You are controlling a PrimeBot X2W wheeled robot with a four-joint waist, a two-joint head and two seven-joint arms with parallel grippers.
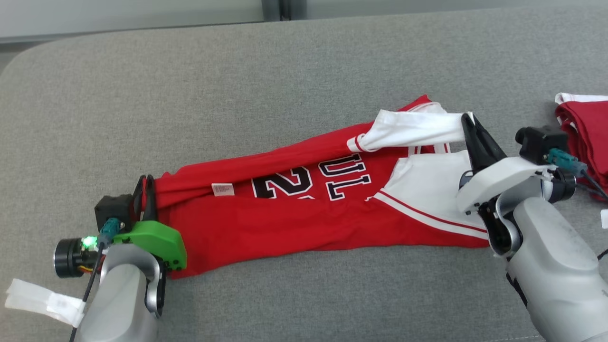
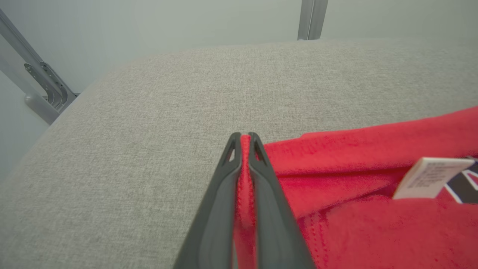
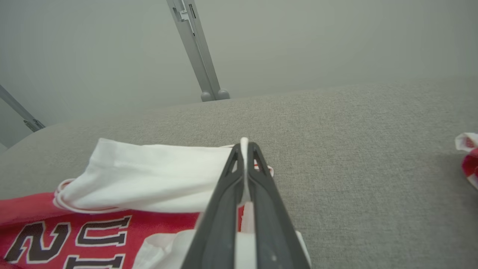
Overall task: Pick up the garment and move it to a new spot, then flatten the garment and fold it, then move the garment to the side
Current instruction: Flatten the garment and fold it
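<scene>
Nearest the robot, at the lower left of the head view, the left gripper (image 1: 146,186) is clamped fully closed on the red hem edge of the jersey (image 1: 285,218). At the lower right, the right gripper (image 1: 468,118) is likewise closed, pinching the end of a white sleeve (image 1: 413,130) that is raised slightly off the cloth beneath it. The jersey is laid on the grey upholstered surface (image 1: 285,80) between the two grippers. Its long axis runs left to right across the head view, climbing a little towards the right, with the hem pointing left and the sleeves and collar end pointing right. Black outlined numerals and letters (image 1: 308,183) are seen lying on their side. A white care label (image 2: 429,177) is shown large in the left wrist view, where red fabric is visibly trapped between the fingers. White fabric protruding past the fingertips is resolved in the right wrist view. A second red-and-white garment (image 1: 586,128) lies apart at the right edge of the head view. Farther back, a grey metal post (image 3: 194,48) stands against the pale wall.
</scene>
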